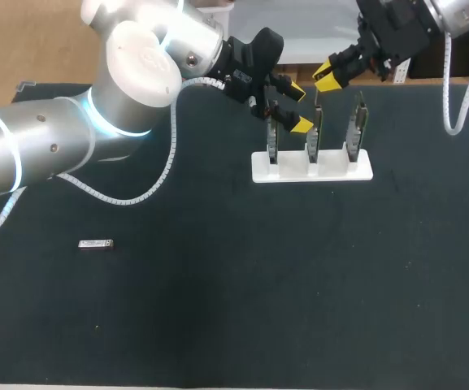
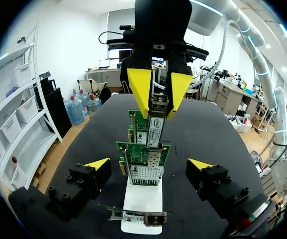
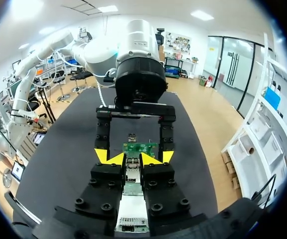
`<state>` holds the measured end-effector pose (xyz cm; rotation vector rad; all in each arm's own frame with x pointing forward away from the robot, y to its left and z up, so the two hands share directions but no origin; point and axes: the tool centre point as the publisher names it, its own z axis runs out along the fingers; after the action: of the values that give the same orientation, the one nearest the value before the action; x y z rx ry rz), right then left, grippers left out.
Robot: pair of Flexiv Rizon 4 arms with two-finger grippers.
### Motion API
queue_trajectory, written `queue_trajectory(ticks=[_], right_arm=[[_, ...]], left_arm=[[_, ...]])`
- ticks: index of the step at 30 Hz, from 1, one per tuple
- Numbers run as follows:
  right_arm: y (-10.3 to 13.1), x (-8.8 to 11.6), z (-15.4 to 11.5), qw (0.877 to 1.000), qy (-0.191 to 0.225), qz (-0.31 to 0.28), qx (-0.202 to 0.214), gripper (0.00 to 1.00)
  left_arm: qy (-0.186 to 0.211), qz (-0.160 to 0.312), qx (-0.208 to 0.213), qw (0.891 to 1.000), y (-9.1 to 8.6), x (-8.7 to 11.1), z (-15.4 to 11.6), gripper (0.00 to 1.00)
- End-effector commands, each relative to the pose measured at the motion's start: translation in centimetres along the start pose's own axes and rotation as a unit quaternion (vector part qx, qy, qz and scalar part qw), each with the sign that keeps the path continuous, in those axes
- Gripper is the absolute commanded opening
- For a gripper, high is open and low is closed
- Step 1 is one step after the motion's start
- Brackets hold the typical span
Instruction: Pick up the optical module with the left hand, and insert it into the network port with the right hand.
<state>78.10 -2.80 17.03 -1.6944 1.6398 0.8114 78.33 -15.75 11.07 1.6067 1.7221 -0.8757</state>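
right gripper: black two-finger unit with yellow tips (image 3: 132, 160), on the arm entering the head view from upper right. Fingers narrow, pinching the optical module from both sides.
optical module: slim silvery metal stick with a white label (image 2: 154, 127). Hanging lengthwise out of the right gripper, pointing down. Directly above the middle card, lower end at that card's top edge. Seated or just touching: cannot tell.
left gripper: same black build with yellow tips (image 1: 299, 108), on the big silver-white left arm (image 1: 47, 154) coming in from the left edge. Fingers spread wide, holding nothing. Sits at the left end of the stand, above the left card, facing the right gripper along the row.
network cards: three green circuit boards upright in a row: left card (image 1: 273, 140), middle card (image 1: 314, 134), right card (image 1: 356, 126).
network port: silvery metal cage on the middle card (image 2: 148, 169), just under the module's lower end.
stand: white slotted plastic block (image 1: 364, 172), holding all three cards, toward the far side of the table.
second module: small silvery rectangular piece (image 1: 96, 244), flat on the table. Well apart from the stand, on the near-left side, touched by neither gripper.
cable sleeve: white corrugated hose (image 1: 169, 162), looping off the left arm above the table.
table: dark matte top (image 1: 299, 292).
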Motion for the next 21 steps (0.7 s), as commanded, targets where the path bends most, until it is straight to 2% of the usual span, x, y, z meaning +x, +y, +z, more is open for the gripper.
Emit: queue_trajectory(ticks=[1,21], right_arm=[[0.5,-0.24,-0.14,1.0,0.003,-0.003,0.007,0.0],[0.48,0.24,0.32,1.0,0.015,0.0,0.001,0.0]], left_arm=[[0.002,-0.001,-0.001,1.0,-0.08,-0.07,-0.07,1.0],[0.002,-0.001,-0.001,1.0,-0.08,-0.07,-0.07,1.0]])
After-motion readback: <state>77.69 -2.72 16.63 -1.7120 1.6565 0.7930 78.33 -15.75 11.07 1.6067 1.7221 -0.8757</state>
